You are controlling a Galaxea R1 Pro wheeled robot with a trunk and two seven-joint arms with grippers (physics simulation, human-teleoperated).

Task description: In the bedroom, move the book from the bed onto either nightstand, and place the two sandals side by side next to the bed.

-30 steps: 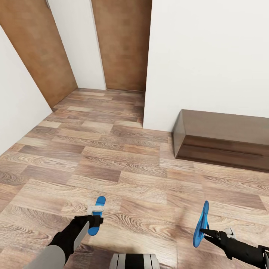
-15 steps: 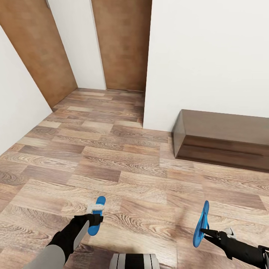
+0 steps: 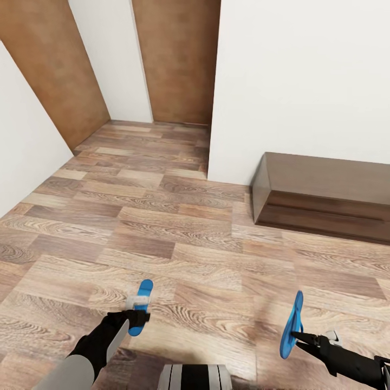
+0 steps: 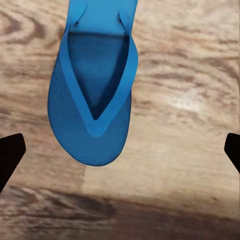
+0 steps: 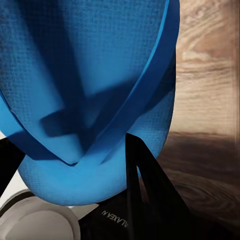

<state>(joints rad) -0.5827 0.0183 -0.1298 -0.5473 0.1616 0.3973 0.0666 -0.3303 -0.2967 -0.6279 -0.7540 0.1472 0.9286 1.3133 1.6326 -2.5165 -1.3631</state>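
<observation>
One blue sandal (image 3: pixel 144 288) (image 4: pixel 95 95) lies flat on the wood floor, straps up. My left gripper (image 3: pixel 138 319) (image 4: pixel 120 150) hovers over it, open, its fingertips wide apart and clear of the sole on both sides. My right gripper (image 3: pixel 295 337) (image 5: pixel 75 175) is shut on the second blue sandal (image 3: pixel 293 324) (image 5: pixel 85 85), which it holds on edge above the floor at the lower right. The bed, the book and the nightstand are out of view.
A long low dark wooden bench (image 3: pixel 325 197) stands against the white wall at the right. A white wall corner (image 3: pixel 211 162) juts out beside it. Two brown doors (image 3: pixel 179 59) close a short passage at the back. Open plank floor (image 3: pixel 162 233) lies ahead.
The whole picture has slid slightly upward, so the camera moved. The sandal on the floor shifted with the floor. Both arms hold the same pose.
</observation>
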